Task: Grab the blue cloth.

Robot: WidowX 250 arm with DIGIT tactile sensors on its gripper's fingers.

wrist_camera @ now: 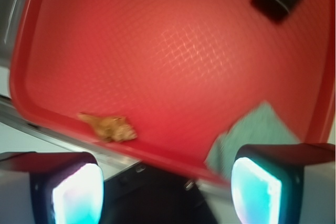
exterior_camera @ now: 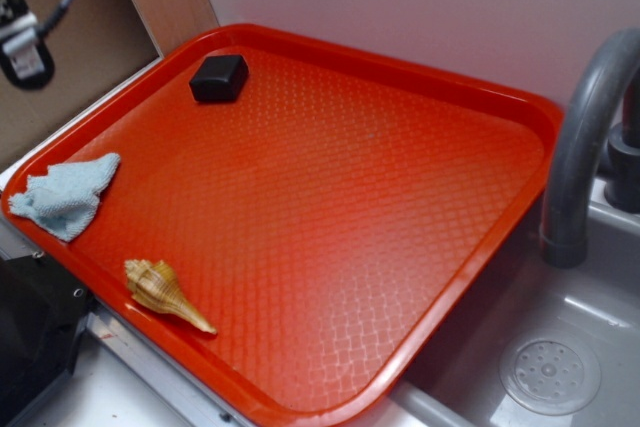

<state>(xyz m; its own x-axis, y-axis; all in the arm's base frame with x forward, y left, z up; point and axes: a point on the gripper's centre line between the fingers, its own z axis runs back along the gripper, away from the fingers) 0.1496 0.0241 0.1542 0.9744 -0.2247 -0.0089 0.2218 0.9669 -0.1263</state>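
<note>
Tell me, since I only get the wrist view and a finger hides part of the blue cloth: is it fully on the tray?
Observer: No. The blue cloth lies across the tray rim, its tip reaching the outer edge.
Operator: Is it bunched up?
Observer: Yes, it is loosely bunched and irregular in shape.
Operator: What's beyond the tray's opposite side?
Observer: A sink with a grey faucet arching over it and a round drain.
</note>
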